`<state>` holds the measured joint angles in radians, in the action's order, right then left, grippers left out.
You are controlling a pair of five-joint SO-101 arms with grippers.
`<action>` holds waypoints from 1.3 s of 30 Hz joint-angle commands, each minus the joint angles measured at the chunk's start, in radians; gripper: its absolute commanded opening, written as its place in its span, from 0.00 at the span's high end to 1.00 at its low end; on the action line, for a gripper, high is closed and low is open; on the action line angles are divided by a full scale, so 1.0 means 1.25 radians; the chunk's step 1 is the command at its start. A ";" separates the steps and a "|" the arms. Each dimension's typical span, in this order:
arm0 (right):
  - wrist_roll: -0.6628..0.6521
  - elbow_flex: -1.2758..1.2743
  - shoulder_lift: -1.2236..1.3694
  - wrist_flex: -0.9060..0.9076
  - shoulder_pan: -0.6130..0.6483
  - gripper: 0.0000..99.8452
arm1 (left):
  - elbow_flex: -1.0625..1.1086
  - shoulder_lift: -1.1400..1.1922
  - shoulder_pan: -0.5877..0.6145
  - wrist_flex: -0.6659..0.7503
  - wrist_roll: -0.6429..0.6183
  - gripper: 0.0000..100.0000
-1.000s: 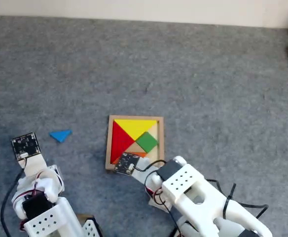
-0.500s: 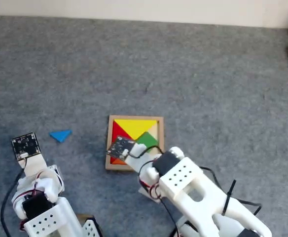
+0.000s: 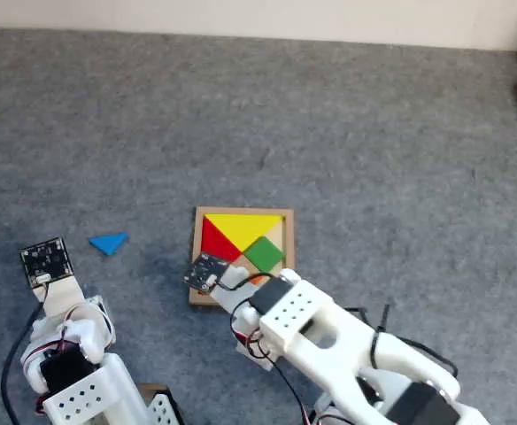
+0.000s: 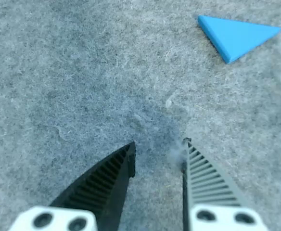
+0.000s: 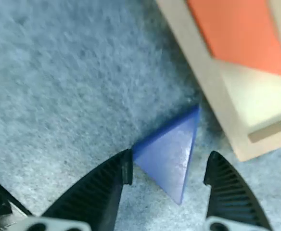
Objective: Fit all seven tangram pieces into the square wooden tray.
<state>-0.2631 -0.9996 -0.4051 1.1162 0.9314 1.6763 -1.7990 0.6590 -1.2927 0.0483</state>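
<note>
The square wooden tray point(image 3: 194, 257) lies mid-table and holds a yellow triangle point(image 3: 241, 227), a red triangle point(image 3: 214, 243), a green square point(image 3: 264, 254) and an orange piece point(image 3: 257, 278). My right arm point(image 3: 285, 310) hangs over the tray's near left corner. Its gripper point(image 5: 169, 167) is open astride a dark blue triangle point(image 5: 172, 151) lying on the carpet just outside the tray's rim point(image 5: 203, 82); one fingertip point(image 5: 126, 168) touches the triangle's corner. A light blue triangle point(image 3: 109, 243) lies left of the tray. My left gripper point(image 4: 159, 144) is open over bare carpet, a little short of that light blue triangle point(image 4: 236, 34).
Grey carpet covers the table, with wide free room behind and to the right of the tray. A pale wall edge runs along the back. The left arm's base point(image 3: 73, 372) stands at the near left corner.
My right arm has swung left, from over the tray's near edge to its near left corner. The left arm and the light blue triangle have not moved.
</note>
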 commanded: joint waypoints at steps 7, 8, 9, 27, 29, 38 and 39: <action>0.018 0.001 0.008 -0.050 0.007 0.76 | 0.017 -0.007 0.013 -0.005 -0.001 0.84; 0.029 -0.001 0.008 -0.056 0.008 0.76 | 0.017 -0.007 0.013 -0.005 -0.001 0.84; 0.032 -0.006 0.008 -0.060 0.008 0.76 | 0.017 -0.007 0.013 -0.005 -0.001 0.84; 0.036 -0.056 0.008 -0.098 0.039 0.79 | 0.017 -0.007 0.013 -0.005 -0.001 0.84; 0.036 -0.073 0.008 -0.121 0.039 0.82 | 0.017 -0.007 0.013 -0.005 -0.001 0.84; 0.032 -0.078 -0.002 -0.037 0.037 0.84 | 0.017 -0.007 0.013 -0.005 -0.001 0.84; 0.031 -0.075 -0.003 -0.028 0.037 0.84 | 0.017 -0.007 0.013 -0.005 -0.001 0.84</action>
<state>-0.2232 -1.0825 -0.4127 1.0288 0.9651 1.6763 -1.7990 0.6590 -1.2927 0.0483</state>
